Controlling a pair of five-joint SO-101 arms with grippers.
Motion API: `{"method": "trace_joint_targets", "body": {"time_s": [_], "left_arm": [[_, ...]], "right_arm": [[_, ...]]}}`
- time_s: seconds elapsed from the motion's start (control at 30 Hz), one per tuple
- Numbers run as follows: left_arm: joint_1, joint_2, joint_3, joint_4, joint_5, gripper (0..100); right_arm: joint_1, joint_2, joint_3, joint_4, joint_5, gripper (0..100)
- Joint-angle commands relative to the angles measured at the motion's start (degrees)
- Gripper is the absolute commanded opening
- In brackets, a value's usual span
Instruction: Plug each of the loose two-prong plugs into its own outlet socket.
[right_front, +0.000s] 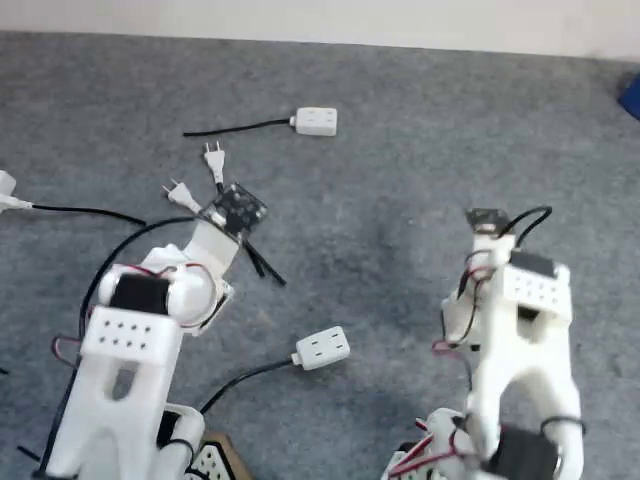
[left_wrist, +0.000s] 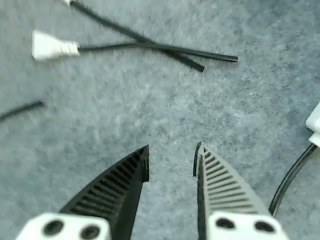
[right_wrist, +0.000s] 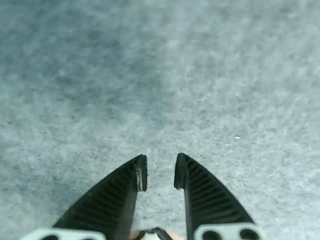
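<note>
Two white two-prong plugs lie loose on the grey carpet, one (right_front: 213, 153) farther back than the other (right_front: 178, 192), and their black cords run under my left arm's wrist (right_front: 235, 208). One white outlet socket (right_front: 315, 121) sits at the back and another (right_front: 322, 347) near the front centre. In the left wrist view my left gripper (left_wrist: 171, 159) is open over bare carpet, with a white plug (left_wrist: 52, 46) and crossed black cords (left_wrist: 165, 50) beyond it. My right gripper (right_wrist: 160, 167) hangs open above bare carpet, holding nothing.
A third white socket piece (right_front: 6, 190) with a black cord lies at the far left edge. The edge of a white socket block (left_wrist: 315, 122) shows in the left wrist view. The right arm (right_front: 520, 300) stands over open carpet.
</note>
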Motion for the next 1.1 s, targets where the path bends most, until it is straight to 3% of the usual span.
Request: {"method": "trace_joint_targets", "body": {"time_s": [0.0, 0.23, 0.37, 0.47, 0.73, 1.07], "left_arm": [[-0.48, 6.46, -5.05, 0.62, 2.2, 16], [-1.89, 4.26, -9.54, 3.78, 5.19, 16], [7.16, 16.84, -17.63, 14.33, 4.57, 16], [13.93, 28.88, -25.8, 17.49, 2.55, 16], [27.38, 38.64, -36.0, 19.08, -2.9, 16], [39.43, 47.16, -35.47, 16.53, -6.59, 16]], "right_arm": [[2.33, 3.3, -10.33, 3.56, 0.62, 10.5], [8.04, 3.65, -13.67, 5.76, 1.85, 10.5], [12.7, -2.33, -13.23, 5.76, 1.93, 10.5], [17.71, -10.15, -8.84, 4.18, 3.34, 10.5], [43.65, -24.4, 9.98, -13.05, 8.44, 10.5], [47.96, -24.92, 16.75, -20.18, 9.05, 10.5]]}}
